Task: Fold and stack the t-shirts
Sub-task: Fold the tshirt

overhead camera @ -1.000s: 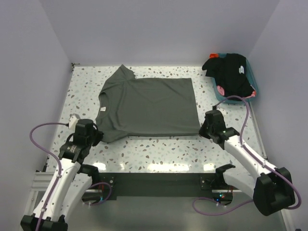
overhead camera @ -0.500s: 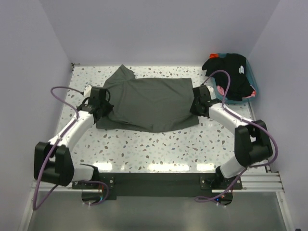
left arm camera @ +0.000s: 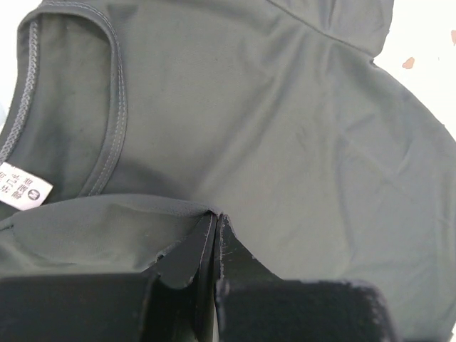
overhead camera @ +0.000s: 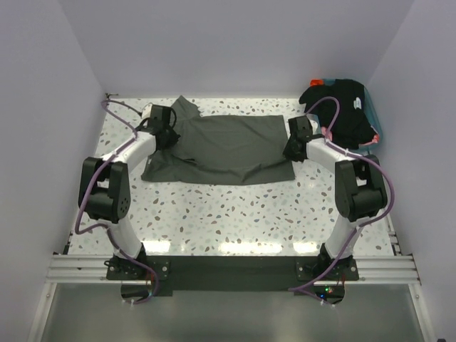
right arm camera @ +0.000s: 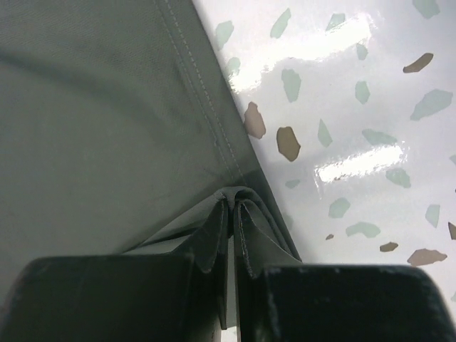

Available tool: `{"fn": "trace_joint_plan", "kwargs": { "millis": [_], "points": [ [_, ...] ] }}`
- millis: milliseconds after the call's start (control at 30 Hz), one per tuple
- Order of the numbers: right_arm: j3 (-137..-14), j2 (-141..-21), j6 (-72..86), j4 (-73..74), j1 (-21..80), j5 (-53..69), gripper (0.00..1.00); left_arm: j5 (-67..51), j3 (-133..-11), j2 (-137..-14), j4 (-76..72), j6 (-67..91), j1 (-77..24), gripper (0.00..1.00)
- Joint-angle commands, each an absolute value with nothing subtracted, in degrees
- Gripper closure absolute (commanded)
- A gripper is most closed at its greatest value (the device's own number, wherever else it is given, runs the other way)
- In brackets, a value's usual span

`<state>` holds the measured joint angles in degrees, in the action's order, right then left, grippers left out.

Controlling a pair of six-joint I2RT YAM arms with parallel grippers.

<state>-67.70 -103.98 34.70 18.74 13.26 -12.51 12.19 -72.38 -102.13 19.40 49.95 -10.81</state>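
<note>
The olive-grey t-shirt (overhead camera: 221,146) lies on the speckled table, its near part being carried back toward the far half in a loose fold. My left gripper (overhead camera: 165,135) is shut on the shirt's left edge near the collar; the left wrist view shows the cloth (left arm camera: 235,114) pinched at the fingertips, with the neck label at left. My right gripper (overhead camera: 293,146) is shut on the shirt's right edge; the right wrist view shows the hem (right arm camera: 214,128) bunched between the jaws. Black t-shirts (overhead camera: 345,107) are heaped in the teal tub (overhead camera: 375,128) at the back right.
White walls close the table (overhead camera: 235,214) on the left, back and right. The tub stands close to the right arm's elbow. A purple cable loops over each arm.
Both grippers have moved away from me toward the back of the table, carrying the shirt's near edge with them. The shirt now covers about three-quarters of the depth it did.
</note>
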Motion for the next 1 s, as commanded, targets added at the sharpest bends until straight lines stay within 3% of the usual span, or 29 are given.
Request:
{"fn": "trace_joint_plan", "kwargs": {
  "millis": [0,967],
  "points": [
    [-69.79,-105.03,34.98,15.48,11.96,-11.34,1.00,10.73,-74.88,-103.53,16.44,48.34,-9.67,1.00],
    [-66.36,-104.50,36.30,10.37,9.23,-9.05,1.00,5.27,-66.45,-99.93,10.46,49.22,-2.55,1.00]
  ]
}}
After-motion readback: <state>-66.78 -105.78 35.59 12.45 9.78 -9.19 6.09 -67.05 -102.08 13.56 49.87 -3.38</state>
